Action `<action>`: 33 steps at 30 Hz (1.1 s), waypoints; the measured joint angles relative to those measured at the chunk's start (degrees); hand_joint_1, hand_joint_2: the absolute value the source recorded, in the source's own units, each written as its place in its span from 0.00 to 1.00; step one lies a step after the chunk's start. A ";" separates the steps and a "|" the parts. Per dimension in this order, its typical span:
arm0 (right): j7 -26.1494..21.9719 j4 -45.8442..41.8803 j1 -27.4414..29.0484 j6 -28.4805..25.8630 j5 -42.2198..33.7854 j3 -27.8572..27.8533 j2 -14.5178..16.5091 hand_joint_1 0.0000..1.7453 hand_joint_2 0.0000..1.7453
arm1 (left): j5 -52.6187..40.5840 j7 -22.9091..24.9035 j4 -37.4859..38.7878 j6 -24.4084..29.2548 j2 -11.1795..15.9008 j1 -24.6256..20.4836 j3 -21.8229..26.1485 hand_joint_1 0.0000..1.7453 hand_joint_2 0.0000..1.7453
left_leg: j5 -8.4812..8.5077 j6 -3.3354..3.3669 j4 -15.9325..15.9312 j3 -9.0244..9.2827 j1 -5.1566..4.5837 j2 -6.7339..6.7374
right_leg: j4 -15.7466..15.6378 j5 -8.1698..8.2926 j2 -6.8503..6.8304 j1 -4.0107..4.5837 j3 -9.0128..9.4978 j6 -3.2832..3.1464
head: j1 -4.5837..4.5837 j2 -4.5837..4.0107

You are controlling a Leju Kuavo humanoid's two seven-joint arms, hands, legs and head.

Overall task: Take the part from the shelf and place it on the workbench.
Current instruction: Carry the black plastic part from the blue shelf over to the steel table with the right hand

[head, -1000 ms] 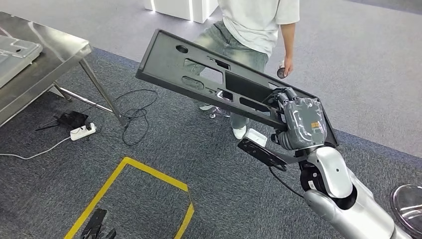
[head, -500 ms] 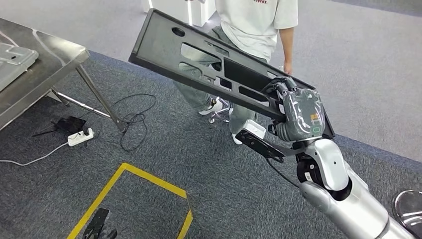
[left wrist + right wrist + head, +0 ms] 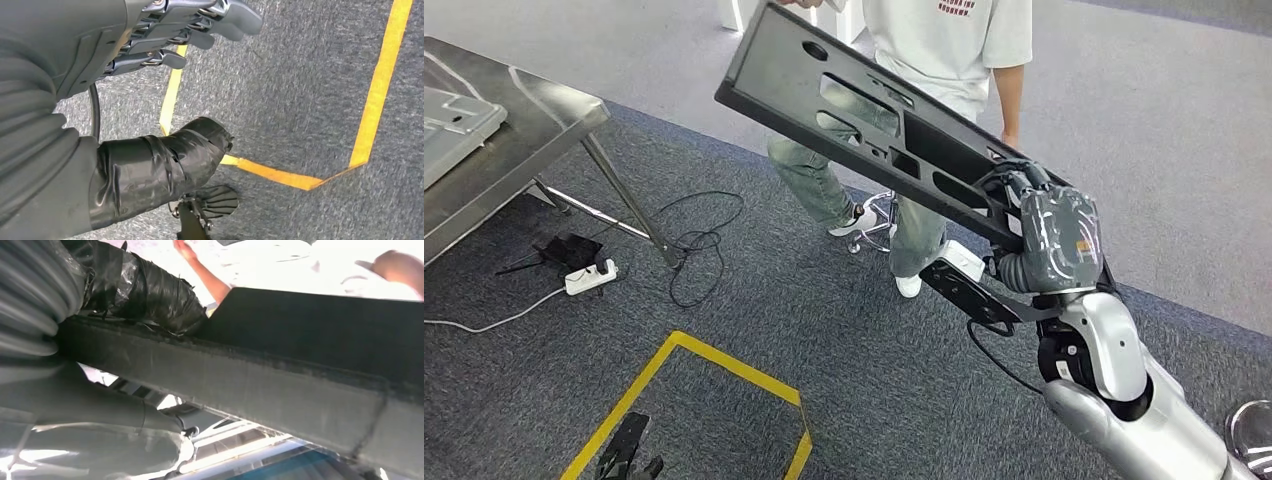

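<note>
The right robot hand (image 3: 1049,240) was clamped on the near end of the part (image 3: 864,110), a long black panel with cut-outs. In the right wrist view the taped thumb (image 3: 145,290) was pressed on the panel's edge (image 3: 280,385). The part was carried in the air, clear of any support, its long axis running up and away from the hand toward the left, the far end raised. The left robot hand (image 3: 165,35) hung low over the carpet (image 3: 300,90), nothing in it, fingers loosely curled and apart. The right hand alone bore the load.

The surface (image 3: 514,130), a steel bench, stood well apart at the left, its near corner pointing toward the part's far end. A light tray (image 3: 449,125) lay by the surface's left edge. It was judged that the part had still to be swung left over the surface.

A person (image 3: 924,60) sat just behind the panel. Yellow tape (image 3: 714,360) and a power strip (image 3: 589,278) lay on the floor.
</note>
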 joint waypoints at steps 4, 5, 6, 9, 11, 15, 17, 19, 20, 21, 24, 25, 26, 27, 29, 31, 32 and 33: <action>0.11 -0.89 0.18 -0.39 -0.11 -0.21 -0.17 1.00 1.00 | -0.07 0.13 0.00 0.17 -0.09 0.38 -0.02 0.00 1.00 | -2.84 -0.87 4.84 -2.14 0.17 0.48 | -0.28 -0.10 -0.74 -0.10 0.50 -1.30 | -0.26 0.00; 0.11 -1.04 0.20 -0.49 -0.16 -0.25 -0.22 1.00 1.00 | -0.12 0.25 0.00 0.25 -0.10 0.38 -0.02 0.00 1.00 | -4.33 -1.02 8.35 -3.88 0.18 0.62 | -0.27 -0.20 -0.98 0.00 0.59 -1.52 | -0.37 0.00; 0.11 -1.10 0.27 -0.54 -0.21 -0.27 -0.27 1.00 1.00 | -0.19 0.38 0.00 0.33 -0.13 0.42 -0.02 0.00 1.00 | -5.55 -1.10 11.86 -5.76 0.19 0.68 | -0.26 -0.29 -1.23 0.14 0.65 -1.70 | -0.41 0.00; 0.14 -1.14 0.75 -0.50 -0.56 -0.28 -0.36 1.00 1.00 | -0.36 0.65 0.00 0.54 -0.21 0.70 -0.02 0.00 1.00 | -4.13 -0.56 13.46 -7.27 0.07 0.88 | -0.25 -0.59 -2.04 0.70 0.97 -2.02 | -0.42 0.00; 0.18 -1.26 1.01 -0.50 -0.80 -0.29 -0.44 1.00 1.00 | -0.39 0.68 0.00 0.69 -0.20 0.66 -0.02 0.00 1.00 | -0.57 0.56 6.42 -3.98 -0.50 2.24 | -0.30 -0.86 -2.69 1.01 1.39 -2.04 | -0.39 0.00; 0.20 -1.55 1.39 -0.52 -0.87 -0.32 -0.64 1.00 1.00 | -0.48 0.61 0.00 0.91 -0.13 0.34 -0.02 0.00 1.00 | 0.80 1.78 -0.16 -0.99 -1.77 3.68 | -0.60 -1.19 -4.33 1.36 1.78 -1.32 | -0.37 0.00; 0.21 -1.77 1.82 -0.61 -1.01 -0.41 -0.76 1.00 1.00 | -0.51 0.52 0.00 1.07 -0.14 0.56 -0.02 0.00 1.00 | 1.19 2.09 -0.98 -0.50 -1.34 2.63 | -0.40 -1.66 -4.32 1.31 1.95 -0.74 | -0.32 0.00; 0.20 -2.26 2.28 -0.87 -1.48 -0.68 -0.96 1.00 1.00 | -0.51 0.34 0.00 1.14 -0.16 0.85 -0.02 0.00 1.00 | 1.57 2.45 -1.87 0.18 -0.91 1.72 | 2.93 -3.89 -2.83 1.22 0.69 -0.30 | -0.18 0.00; 0.19 -2.48 2.52 -1.03 -1.77 -0.80 -1.03 1.00 1.00 | -0.50 0.22 0.00 1.15 -0.20 0.93 -0.02 0.00 1.00 | 1.59 2.55 -1.97 0.30 -0.94 1.26 | 6.03 -5.49 -2.02 1.14 -0.70 -0.18 | -0.11 0.00; 0.19 -2.69 2.78 -1.15 -2.02 -0.87 -1.07 1.00 1.00 | -0.49 0.13 0.00 1.15 -0.25 1.00 -0.02 0.00 1.00 | 1.57 2.63 -1.94 0.31 -0.94 0.76 | 9.50 -7.01 -1.64 1.06 -2.43 -0.08 | -0.06 0.00; 0.22 -3.02 3.39 -0.98 -2.24 -0.90 -1.07 1.00 1.00 | -0.44 0.03 0.00 1.29 -0.53 1.33 -0.02 0.00 1.00 | 1.34 2.52 -1.51 0.30 -0.78 -1.02 | 12.33 -6.27 -1.32 0.64 -4.35 0.44 | -0.04 0.00; 0.24 -3.10 3.37 -0.78 -2.25 -0.90 -1.07 1.00 1.00 | -0.43 0.11 0.00 1.38 -0.63 1.46 -0.02 0.00 1.00 | 1.15 2.31 -1.19 0.29 -0.65 -1.65 | 9.57 -4.28 -1.07 0.39 -3.14 0.64 | -0.04 0.00; 0.26 -3.17 3.28 -0.57 -2.22 -0.90 -1.07 1.00 1.00 | -0.41 0.19 0.00 1.49 -0.71 1.57 -0.02 0.00 1.00 | 0.90 2.02 -0.79 0.21 -0.51 -2.28 | 6.21 -2.65 -0.20 0.07 -1.53 0.83 | -0.03 0.00; 0.24 -3.26 3.20 -0.41 -2.17 -0.90 -1.05 1.00 1.00 | -0.37 0.27 0.00 1.56 -0.76 1.58 -0.02 0.00 1.00 | 0.63 1.68 -0.21 -0.07 -0.48 -2.89 | 3.12 -1.66 0.94 -0.16 -0.03 0.91 | 0.00 0.00; 0.11 -3.36 3.13 -0.31 -2.00 -0.89 -1.02 1.00 1.00 | -0.17 0.31 0.00 1.63 -0.79 1.62 -0.02 0.00 1.00 | 0.50 0.99 0.43 -0.87 -0.43 -4.06 | 0.50 -1.54 2.45 -0.32 1.22 0.54 | 0.00 0.00; -0.12 -3.30 2.96 -0.31 -1.91 -0.89 -0.90 1.00 1.00 | 0.08 0.30 0.00 1.60 -0.75 1.91 -0.02 0.00 1.00 | 0.78 0.37 0.43 -1.47 -0.25 -5.15 | 0.45 -1.52 1.70 -0.15 1.14 -0.24 | -0.05 0.00; -0.30 -3.20 2.66 -0.26 -1.90 -0.89 -0.78 1.00 1.00 | 0.19 0.32 0.00 1.55 -0.76 2.15 -0.02 0.00 1.00 | 0.68 0.12 0.70 -1.67 -0.18 -4.90 | 0.35 -1.46 1.15 -0.13 1.20 -0.65 | -0.07 0.00; -0.52 -3.07 2.26 -0.19 -1.90 -0.89 -0.66 1.00 1.00 | 0.27 0.36 0.00 1.50 -0.75 2.29 -0.02 0.00 1.00 | 0.18 -0.15 1.62 -2.16 -0.17 -3.99 | 0.23 -1.42 0.59 -0.16 1.31 -1.02 | -0.26 0.00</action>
